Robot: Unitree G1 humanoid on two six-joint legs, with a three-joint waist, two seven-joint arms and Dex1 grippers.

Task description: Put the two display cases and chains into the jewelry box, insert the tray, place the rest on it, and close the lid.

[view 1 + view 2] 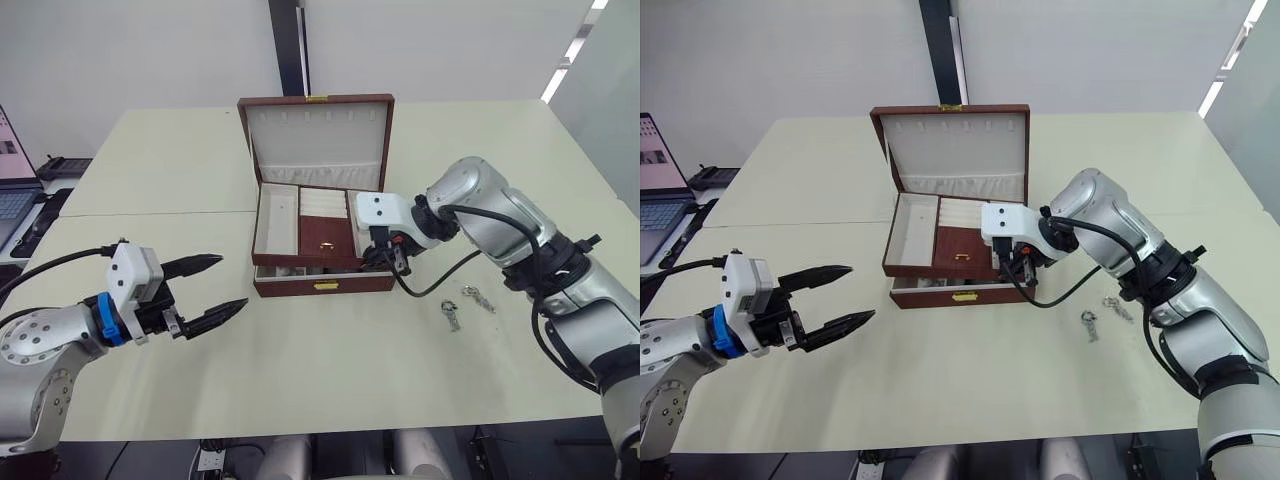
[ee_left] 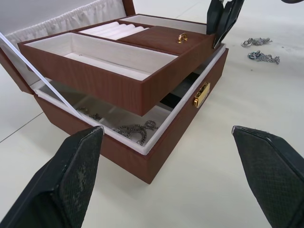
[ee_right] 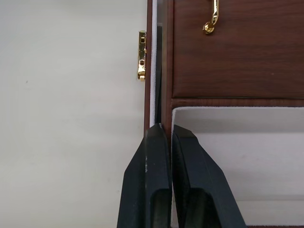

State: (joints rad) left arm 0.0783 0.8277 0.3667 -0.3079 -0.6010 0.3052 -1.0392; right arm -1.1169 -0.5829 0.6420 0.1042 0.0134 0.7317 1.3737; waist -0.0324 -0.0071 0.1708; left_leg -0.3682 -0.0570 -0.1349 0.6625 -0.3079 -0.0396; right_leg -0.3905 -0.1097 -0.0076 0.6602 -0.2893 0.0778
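On my bench (image 1: 300,370) stands one jewelry box (image 1: 322,283), its lid (image 1: 318,140) raised upright behind it. One tray (image 1: 305,225) sits partly into the box, tilted: its front right corner is held up above the box's front rim while the far side sits lower. My right pincer (image 3: 166,137) is clamped on the tray's front wall at that corner, one finger outside the wall and one inside the cream compartment, with the wood wall pinched between them. My left pincer (image 1: 215,290) hangs over the bench to the left of the box, well apart from it, its two fingers (image 2: 71,180) spread wide and holding nothing. Under the lifted tray, in the left wrist view, I can see chains (image 2: 135,130) lying on the cream floor of the box, and a dark flat shape (image 2: 173,99) deeper in that I cannot tell apart as one case or two. Two small silvery jewellery pieces (image 1: 465,303) lie on the bench to the right of the box, near each other and just beside my right arm's cable.
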